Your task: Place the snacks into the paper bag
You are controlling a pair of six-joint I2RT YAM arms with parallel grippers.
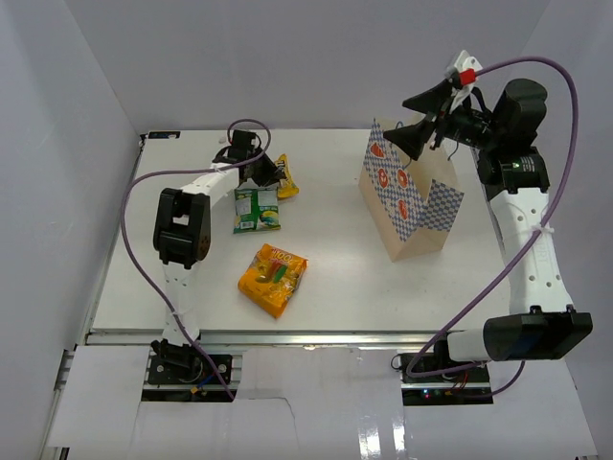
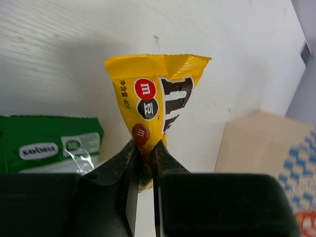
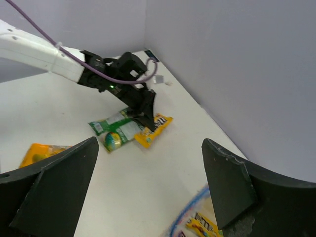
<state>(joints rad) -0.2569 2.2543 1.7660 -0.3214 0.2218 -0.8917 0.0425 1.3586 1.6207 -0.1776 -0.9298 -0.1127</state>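
Note:
My left gripper is shut on one end of a small yellow M&M's packet toward the back of the table, a bit left of centre; the packet's other end is low over or on the table. A green-white pouch lies just beside it. The big orange-yellow pouch lies nearer the front. The checkered paper bag stands upright at the right. My right gripper is open and empty above the bag's mouth. A yellow wrapper lies inside the bag.
White walls close in the table at the back and both sides. The purple cables loop over each arm. The bag's tan side shows at the right of the left wrist view.

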